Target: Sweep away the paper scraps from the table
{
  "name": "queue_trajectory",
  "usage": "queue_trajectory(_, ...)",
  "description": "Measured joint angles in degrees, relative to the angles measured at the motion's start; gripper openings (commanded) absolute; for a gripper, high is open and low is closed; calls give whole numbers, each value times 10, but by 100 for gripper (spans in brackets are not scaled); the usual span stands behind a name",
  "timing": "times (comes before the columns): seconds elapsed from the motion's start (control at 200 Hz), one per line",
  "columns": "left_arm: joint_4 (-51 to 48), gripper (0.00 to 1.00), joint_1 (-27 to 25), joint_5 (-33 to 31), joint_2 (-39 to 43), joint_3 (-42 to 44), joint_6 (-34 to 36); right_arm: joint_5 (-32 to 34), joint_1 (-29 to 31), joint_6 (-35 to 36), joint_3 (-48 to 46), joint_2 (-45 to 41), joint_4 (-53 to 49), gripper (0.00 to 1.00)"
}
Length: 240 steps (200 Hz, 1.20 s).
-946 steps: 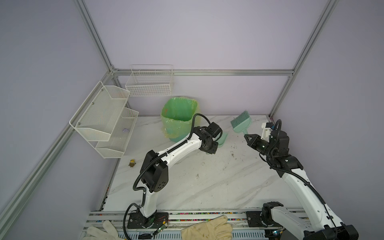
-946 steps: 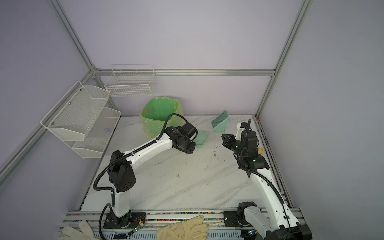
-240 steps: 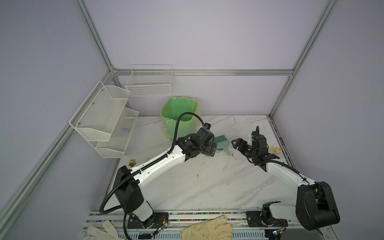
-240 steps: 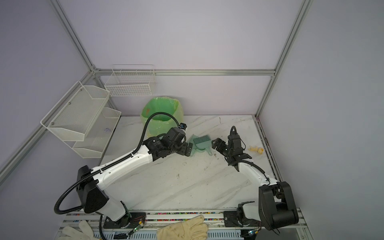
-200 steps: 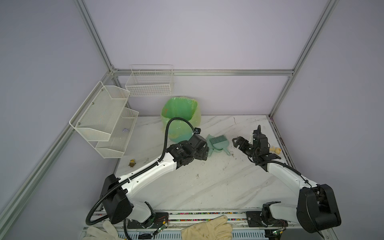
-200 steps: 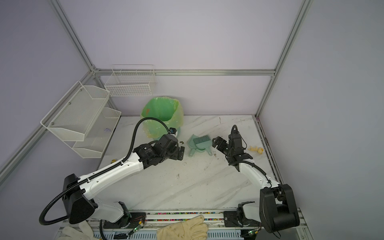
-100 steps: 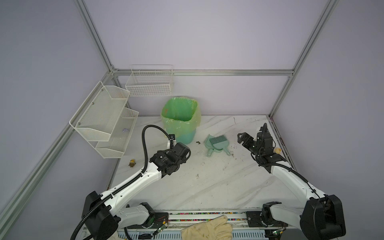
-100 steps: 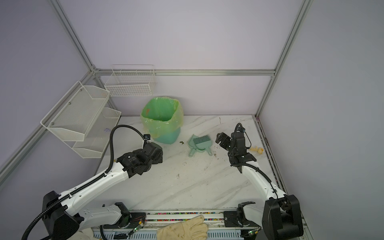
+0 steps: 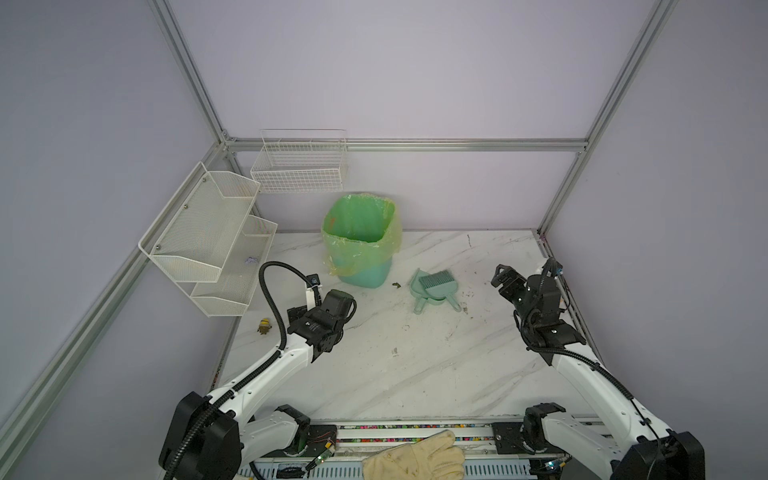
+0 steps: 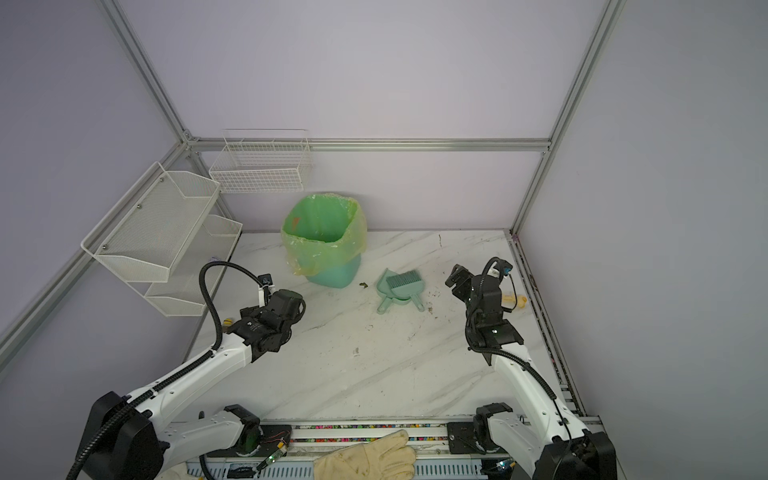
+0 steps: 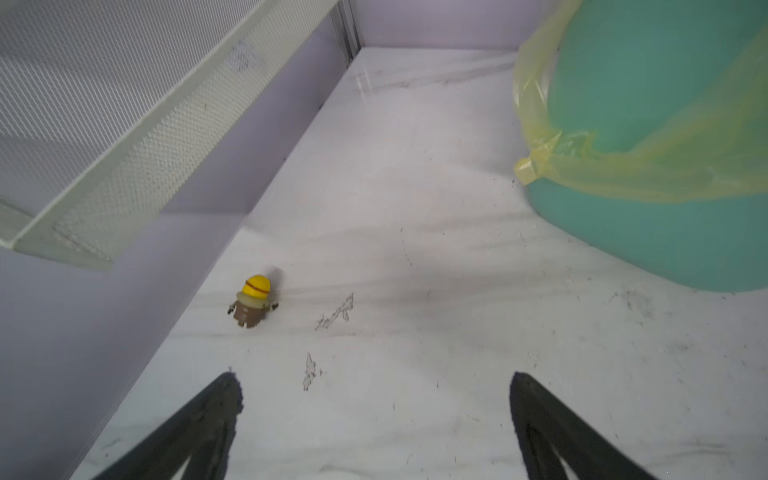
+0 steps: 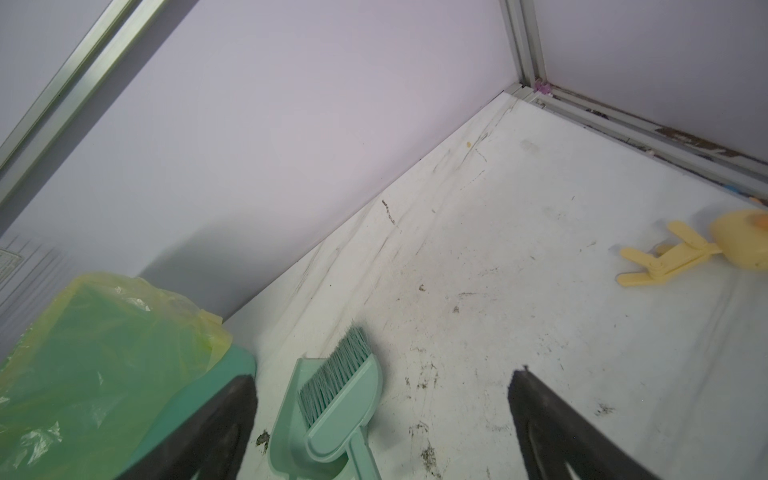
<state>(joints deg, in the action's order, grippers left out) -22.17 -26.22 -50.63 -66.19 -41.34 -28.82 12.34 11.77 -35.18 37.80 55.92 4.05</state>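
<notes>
Both empty, spread wide: left fingers (image 11: 203,419) hovering at 9 o'clock, right fingers (image 12: 540,419) at 3. No paper scraps showing on worktop (image 9: 415,374); brush (image 9: 436,279) lying in dustpan (image 9: 415,280) at 12. Likely finishing: both arms drawing away from dustpan.

Teal bin (image 9: 365,276), lined with a green-yellow bag (image 9: 357,249), upright at rear. Just beside it: teal dustpan (image 9: 440,298), brush (image 9: 435,279) lying in it. Yellow toy figure (image 9: 264,325) near left wall. Yellow duck toy (image 10: 515,300) at right edge. Mesh shelf (image 9: 208,232) and wire basket (image 9: 299,174) wall-mounted. Glove (image 9: 415,459) at front.
</notes>
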Motion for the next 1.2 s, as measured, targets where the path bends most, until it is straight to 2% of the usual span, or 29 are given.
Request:
queue_trajectory(0.105,134,100,32,-3,1,63,64,23,0,4,-18,-18,7,97)
queue_trajectory(0.245,215,100,90,40,1,96,116,47,0,10,-41,-28,14,97)
queue_trajectory(0.325,284,100,108,56,1,110,147,54,0,10,-50,-29,19,97)
queue_trajectory(0.495,478,100,124,84,-17,206,211,69,0,11,-59,-28,28,97)
queue_trajectory(0.605,552,100,130,103,-52,245,238,81,0,19,-60,-25,37,97)
queue_trajectory(0.705,595,100,130,116,-58,254,255,97,0,27,-63,-16,45,97)
queue_trajectory(0.81,689,100,133,120,-73,269,271,116,0,31,-68,-5,53,97)
queue_trajectory(0.91,773,100,136,128,-122,277,296,145,0,41,-69,7,60,97)
queue_trajectory(1.07,828,100,140,141,-162,277,315,190,0,72,-69,22,72,97)
queue_trajectory(1.2,931,100,152,159,-245,282,331,221,0,96,-74,23,105,97)
